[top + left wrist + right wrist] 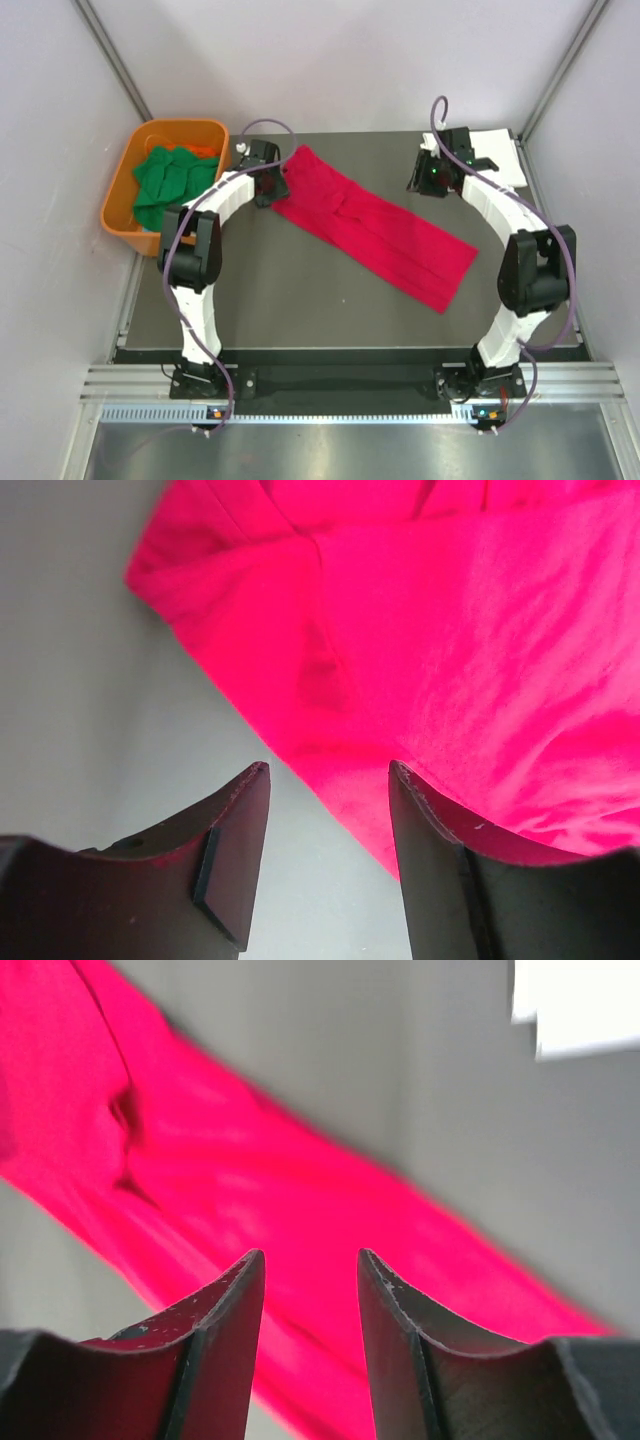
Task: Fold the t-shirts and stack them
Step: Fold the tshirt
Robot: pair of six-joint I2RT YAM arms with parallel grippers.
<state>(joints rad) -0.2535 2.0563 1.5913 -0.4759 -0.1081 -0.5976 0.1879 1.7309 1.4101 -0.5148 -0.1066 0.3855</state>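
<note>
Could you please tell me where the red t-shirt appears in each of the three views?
Top external: red t-shirt lies diagonally across the middle of the table.
Left wrist: red t-shirt fills the upper right and centre.
Right wrist: red t-shirt runs as a band from upper left to lower right.
Shared landmark: the grey table beneath it.

Orange tub (118, 192) at dark table's (300, 300) far-left corner
</note>
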